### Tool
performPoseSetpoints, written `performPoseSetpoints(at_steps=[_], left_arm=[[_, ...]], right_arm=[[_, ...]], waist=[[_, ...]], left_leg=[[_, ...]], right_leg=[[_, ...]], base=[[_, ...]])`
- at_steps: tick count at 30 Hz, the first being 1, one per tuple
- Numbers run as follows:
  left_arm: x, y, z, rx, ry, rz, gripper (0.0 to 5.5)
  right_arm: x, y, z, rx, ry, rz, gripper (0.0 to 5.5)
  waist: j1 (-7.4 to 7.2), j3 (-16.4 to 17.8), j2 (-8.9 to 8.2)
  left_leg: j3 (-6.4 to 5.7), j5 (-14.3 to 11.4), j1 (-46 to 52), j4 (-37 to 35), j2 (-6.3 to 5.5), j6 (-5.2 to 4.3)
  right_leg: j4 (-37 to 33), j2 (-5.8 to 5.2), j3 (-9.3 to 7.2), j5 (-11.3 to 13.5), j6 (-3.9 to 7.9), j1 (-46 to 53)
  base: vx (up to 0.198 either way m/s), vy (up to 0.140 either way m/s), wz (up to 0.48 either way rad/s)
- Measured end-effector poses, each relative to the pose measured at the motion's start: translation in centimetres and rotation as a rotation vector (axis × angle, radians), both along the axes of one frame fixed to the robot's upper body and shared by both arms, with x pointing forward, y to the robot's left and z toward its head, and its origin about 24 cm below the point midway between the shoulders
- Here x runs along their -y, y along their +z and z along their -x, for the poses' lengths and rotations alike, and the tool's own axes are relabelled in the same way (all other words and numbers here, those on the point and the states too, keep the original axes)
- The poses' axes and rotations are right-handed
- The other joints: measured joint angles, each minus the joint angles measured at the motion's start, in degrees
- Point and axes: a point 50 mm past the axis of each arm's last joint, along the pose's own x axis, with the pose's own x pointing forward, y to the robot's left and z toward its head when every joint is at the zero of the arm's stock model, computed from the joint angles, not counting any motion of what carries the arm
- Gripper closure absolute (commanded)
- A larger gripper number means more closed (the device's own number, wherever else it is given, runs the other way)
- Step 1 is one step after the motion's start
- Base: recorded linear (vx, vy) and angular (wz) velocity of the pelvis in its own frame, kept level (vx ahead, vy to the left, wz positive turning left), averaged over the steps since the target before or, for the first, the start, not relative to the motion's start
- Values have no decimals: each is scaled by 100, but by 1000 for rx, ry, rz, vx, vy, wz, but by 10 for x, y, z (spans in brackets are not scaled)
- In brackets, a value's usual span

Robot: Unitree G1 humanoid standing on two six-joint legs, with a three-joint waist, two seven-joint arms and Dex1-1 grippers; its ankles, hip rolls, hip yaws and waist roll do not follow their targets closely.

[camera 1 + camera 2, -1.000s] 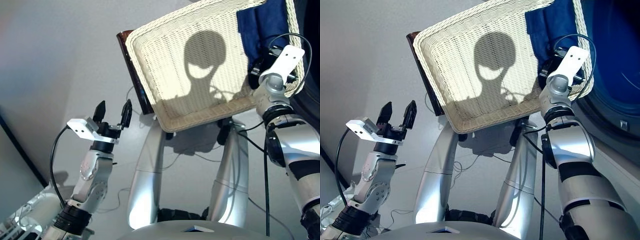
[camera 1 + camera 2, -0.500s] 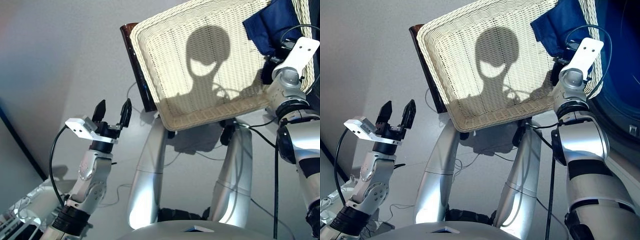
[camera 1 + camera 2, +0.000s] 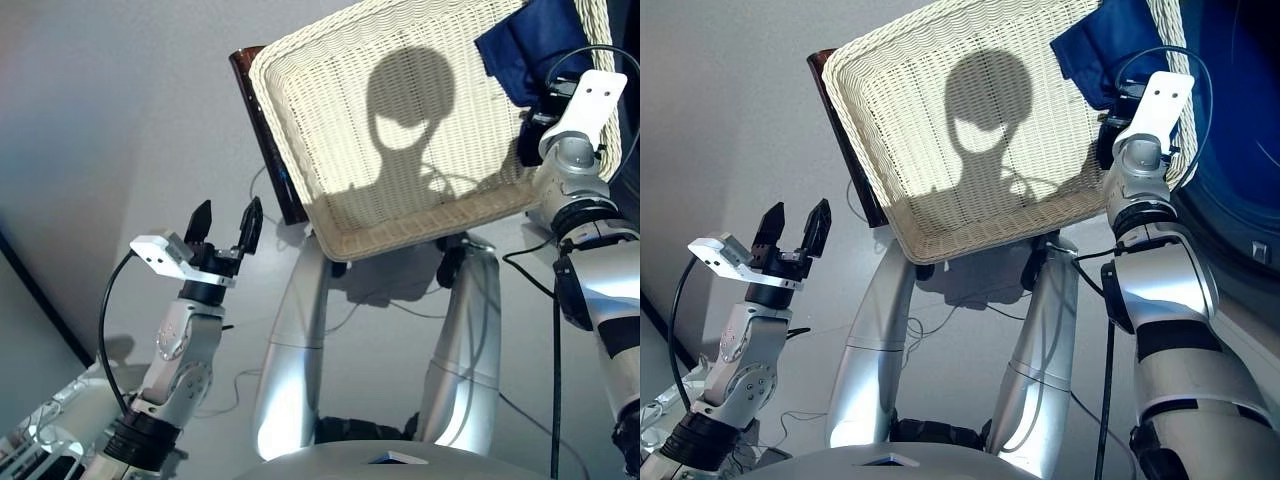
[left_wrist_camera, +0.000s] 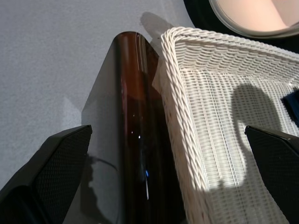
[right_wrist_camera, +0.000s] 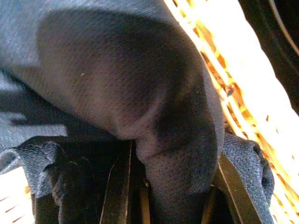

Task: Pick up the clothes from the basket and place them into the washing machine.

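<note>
The cream wicker basket (image 3: 400, 232) stands in front of me, its dark bar (image 3: 265, 140) on the left short side. A navy blue cloth (image 3: 530, 45) lies bunched in the basket's far right corner. My right gripper (image 3: 545, 100) reaches into that corner, and the right wrist view shows the navy cloth (image 5: 131, 84) pinched between its fingers over the weave (image 5: 233, 79). My left gripper (image 3: 227, 210) is held up left of and below the basket, open and empty, facing the dark bar (image 4: 138, 116). The washing machine's dark front (image 3: 1240, 170) fills the right edge. No red or black piece shows.
Grey floor surrounds the basket, with thin cables (image 3: 260, 190) trailing under its left end. A dark straight edge (image 3: 40, 300) crosses the lower left corner.
The navy cloth was already bunched a second ago; it is still bunched at my right gripper, which has shifted slightly right. The left arm has not moved.
</note>
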Motion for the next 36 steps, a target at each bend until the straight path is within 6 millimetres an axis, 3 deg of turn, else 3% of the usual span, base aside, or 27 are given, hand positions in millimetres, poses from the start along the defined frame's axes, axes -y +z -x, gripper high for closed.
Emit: performPoseSetpoints(at_steps=[9, 15, 19, 26, 31, 36], left_arm=[[1, 0, -2, 3, 3, 5, 0], [-1, -4, -2, -10, 7, 1, 0], [-1, -4, -1, -10, 8, 1, 0], [-2, -3, -1, -6, 4, -3, 0], [-2, -4, -1, -8, 2, -3, 0], [6, -10, 0, -29, -36, -3, 0]], right_arm=[[-24, 0, 20, 324, 74, -231, 550], [-16, 3, 39, 447, 61, -278, 550], [-19, 2, 40, 462, 98, -328, 550], [-33, 5, 43, 567, 167, -451, 550], [-22, 14, 44, 703, 55, -660, 550], [9, 47, 31, 729, -73, -730, 550]], waist=[[-267, 56, -70], [-283, 42, -75], [-266, 38, -74], [-241, -38, -56], [-213, -175, 38], [-115, -336, 210]], left_leg=[[38, -36, 320, -28, 86, -5], [74, -49, 467, -129, 105, 51], [97, -39, 499, -163, 110, -6], [106, -43, 608, -209, 111, -10], [101, -42, 602, -213, 104, -8], [107, -40, 585, -220, 99, -9]], right_leg=[[-66, 83, 13, 5, -15, 304], [-186, 86, 18, 19, 3, 427], [-176, 90, 17, 36, -26, 430], [-207, 89, 17, 21, -26, 527], [-220, 82, 19, 21, -23, 527], [-207, 79, 20, 15, -17, 502]], base=[[0, 0, 0], [0, 0, 0], [0, 0, 0], [0, 0, 0], [0, 0, 0], [0, 0, 0]])
